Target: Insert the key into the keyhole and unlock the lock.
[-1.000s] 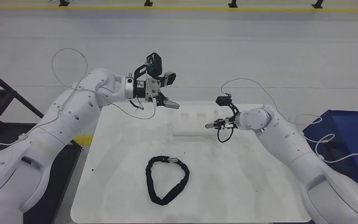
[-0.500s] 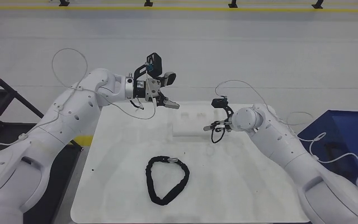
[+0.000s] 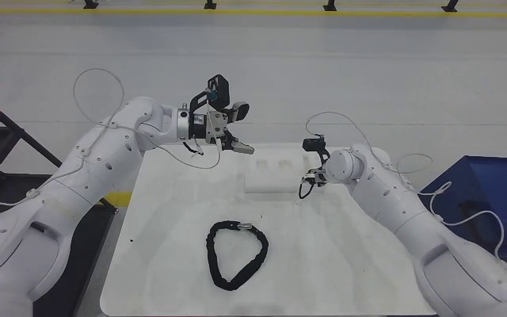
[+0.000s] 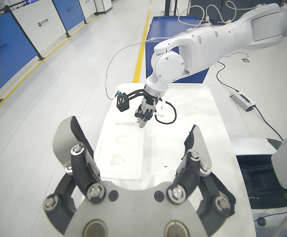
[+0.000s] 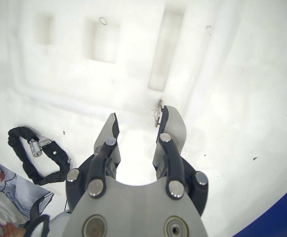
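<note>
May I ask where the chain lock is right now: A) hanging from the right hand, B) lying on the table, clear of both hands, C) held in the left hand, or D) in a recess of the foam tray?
B: the chain lock lies looped on the table, and the left hand and right hand are both open and away from it.

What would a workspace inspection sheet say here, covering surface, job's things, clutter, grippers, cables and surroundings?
Surface: white table, bearing a white foam tray with recesses.
Job's things: chain lock lying in a loop on the table; key at the tray's edge.
Clutter: small ring on the tray.
Grippers: left gripper jaws open, empty; right gripper jaws open, beside the key.
Cables: black cable looped at the right wrist.
Surroundings: blue cabinet beyond the table.
</note>
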